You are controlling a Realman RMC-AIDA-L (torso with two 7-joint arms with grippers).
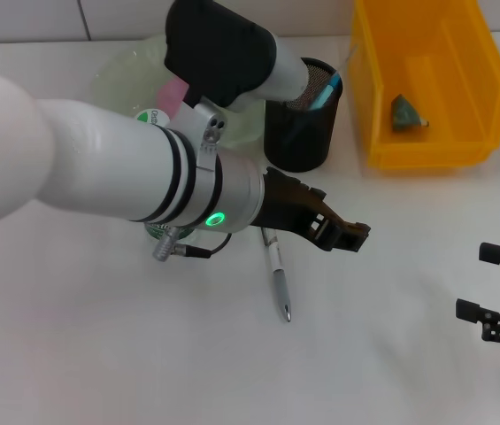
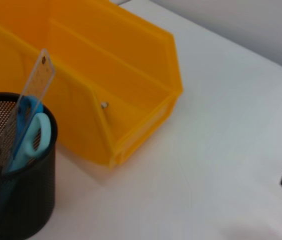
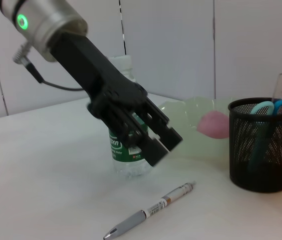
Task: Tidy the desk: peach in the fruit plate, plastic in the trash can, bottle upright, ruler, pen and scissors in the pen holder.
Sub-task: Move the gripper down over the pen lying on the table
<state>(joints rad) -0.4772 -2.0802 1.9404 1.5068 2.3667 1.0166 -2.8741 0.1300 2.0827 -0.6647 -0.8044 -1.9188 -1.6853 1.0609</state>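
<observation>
While its black fingers point(image 1: 342, 232) hold nothing and seem drawn close together, the left gripper point(image 1: 349, 235) hangs in the air above the white table point(image 1: 99, 354), reaching out over the middle of the desk from a thick white arm with a green light on its wrist. From the other arm's camera, the same gripper point(image 3: 158, 142) is seen slanting downward, clear of everything beneath it.

Just below and beside that gripper lies the pen point(image 1: 278, 282), flat on the table, its metal tip pointing toward the robot. It touches nothing else.

Behind the gripper stands the bottle point(image 3: 127, 150), upright, clear plastic with a green label, mostly hidden under the arm in the head view.

Farther back sits the pen holder point(image 1: 298, 133), a black mesh cup. The scissors point(image 2: 31, 135), with blue handles, and a clear ruler point(image 2: 36, 87) already stand inside it, the ruler leaning out above the rim.

Beside the pen holder, on the robot's left, is the fruit plate point(image 3: 190, 107), pale green and see-through, with the pink peach point(image 3: 213, 124) resting in it.

On the other side of the pen holder is the trash can point(image 1: 426, 150), a yellow open bin, with a small crumpled greenish piece of plastic point(image 1: 406, 114) lying inside.

Well apart, at the near right edge of the table, the right gripper point(image 1: 497, 283) waits with its fingers spread wide, grasping nothing.
</observation>
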